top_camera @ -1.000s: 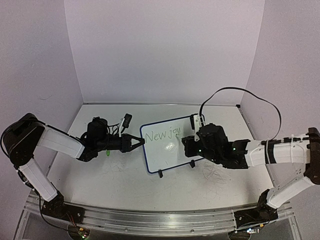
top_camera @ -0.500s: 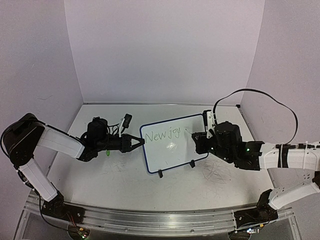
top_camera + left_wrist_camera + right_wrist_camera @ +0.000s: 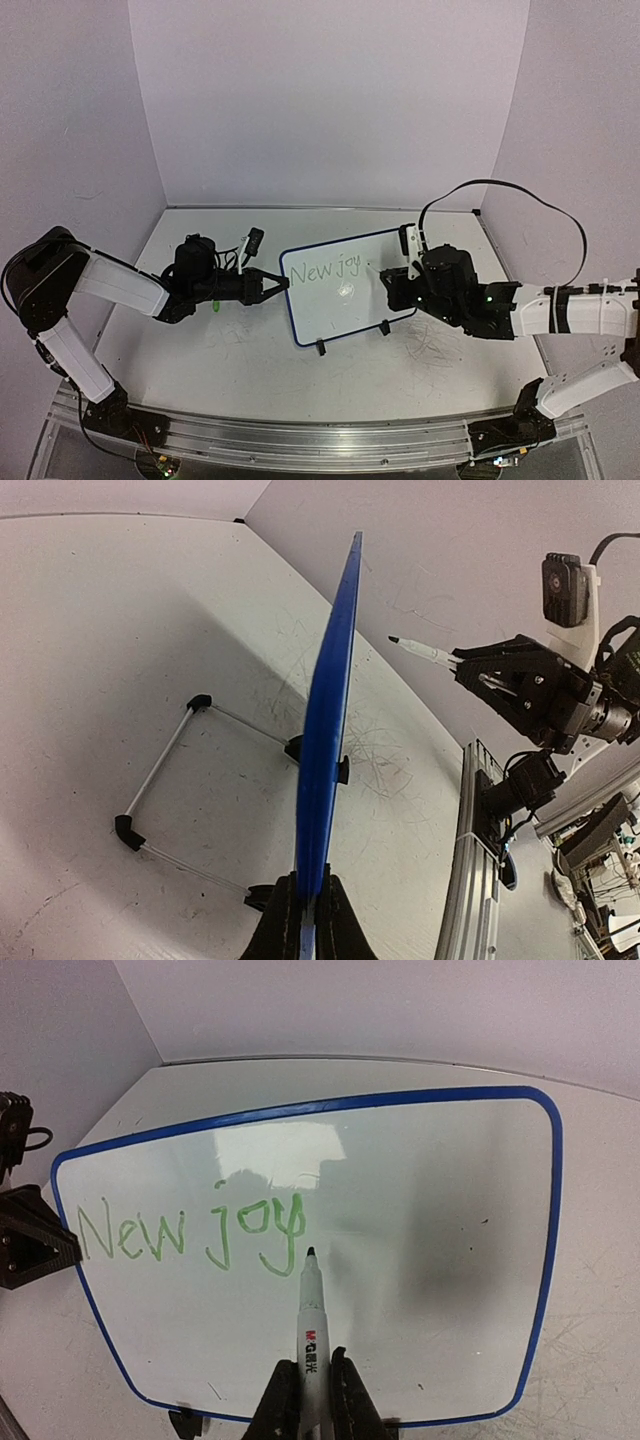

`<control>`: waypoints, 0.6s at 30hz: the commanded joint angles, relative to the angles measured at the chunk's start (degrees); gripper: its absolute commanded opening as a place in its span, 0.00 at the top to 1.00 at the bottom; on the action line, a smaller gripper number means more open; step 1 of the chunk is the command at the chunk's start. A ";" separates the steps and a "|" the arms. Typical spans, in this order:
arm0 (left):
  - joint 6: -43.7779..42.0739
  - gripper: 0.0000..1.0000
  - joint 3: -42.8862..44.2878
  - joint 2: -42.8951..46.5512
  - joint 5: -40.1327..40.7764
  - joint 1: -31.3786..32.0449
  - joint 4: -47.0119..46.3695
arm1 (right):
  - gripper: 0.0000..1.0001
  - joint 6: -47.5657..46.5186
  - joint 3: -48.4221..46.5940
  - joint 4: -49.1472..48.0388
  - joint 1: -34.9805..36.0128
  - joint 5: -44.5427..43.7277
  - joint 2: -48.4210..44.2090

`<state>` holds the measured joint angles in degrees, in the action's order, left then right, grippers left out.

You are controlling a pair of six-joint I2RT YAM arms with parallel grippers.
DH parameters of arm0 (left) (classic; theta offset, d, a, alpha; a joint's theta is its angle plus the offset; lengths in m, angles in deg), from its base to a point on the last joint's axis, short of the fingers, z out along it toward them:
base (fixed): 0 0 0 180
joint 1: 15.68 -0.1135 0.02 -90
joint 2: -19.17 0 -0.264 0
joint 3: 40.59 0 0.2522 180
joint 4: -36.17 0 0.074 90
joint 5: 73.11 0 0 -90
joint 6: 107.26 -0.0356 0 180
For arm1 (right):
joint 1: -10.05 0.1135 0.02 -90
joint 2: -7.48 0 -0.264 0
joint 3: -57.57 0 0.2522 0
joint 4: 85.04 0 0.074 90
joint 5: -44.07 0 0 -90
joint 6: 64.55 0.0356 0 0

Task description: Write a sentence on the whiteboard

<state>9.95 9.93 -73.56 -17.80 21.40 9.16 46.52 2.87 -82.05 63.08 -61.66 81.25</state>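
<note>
Surface: scuffed white tabletop (image 3: 230,350) between pale walls; the whiteboard (image 3: 350,310) stands tilted on its feet near the middle.
Left side: the left gripper (image 3: 305,910) is pinched tight on the board's blue rim. Hold firm there, so the board does not rock under the pen.
Right side: the right gripper (image 3: 307,1380) is clamped on the marker (image 3: 308,1305).
Writing: the sentence (image 3: 190,1230) reads only "New joy"; I judge the "s" comes next.
Tip: just right of the "y", apart from the board in the left wrist view.
Next stroke: bring the tip in straight, press lightly, and match the letter height. Leave room below for the second line.
</note>
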 commanded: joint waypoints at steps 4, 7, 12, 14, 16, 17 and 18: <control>-0.34 1.00 0.56 2.06 0.95 -0.08 0.65 | 1.00 -0.59 -2.65 -2.05 0.11 -0.18 1.12; -0.31 1.00 0.63 2.10 0.90 -0.08 0.71 | 1.00 -0.63 -2.37 -2.12 0.04 -0.66 0.78; -0.39 1.00 0.69 2.30 0.85 -0.08 0.90 | 1.00 -1.03 -2.00 -2.06 -0.11 -2.01 0.31; -0.39 1.00 0.72 2.28 0.84 -0.06 0.88 | 1.00 -0.65 -1.82 -2.06 -0.83 -1.63 0.27; -0.39 1.00 0.78 2.23 0.82 -0.03 0.87 | 1.00 -0.69 -2.17 -2.06 -1.25 -1.22 0.84; -0.39 1.00 0.78 2.26 0.84 0.01 0.89 | 1.00 -1.13 -2.64 -2.06 -1.24 -1.02 1.27; -0.40 1.00 0.78 2.23 0.84 0.01 0.94 | 1.00 -1.57 -3.08 -2.08 -1.17 -0.68 1.74</control>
<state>9.87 9.93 -73.45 -17.43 21.40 9.51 46.25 2.62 -82.37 62.43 -61.94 81.98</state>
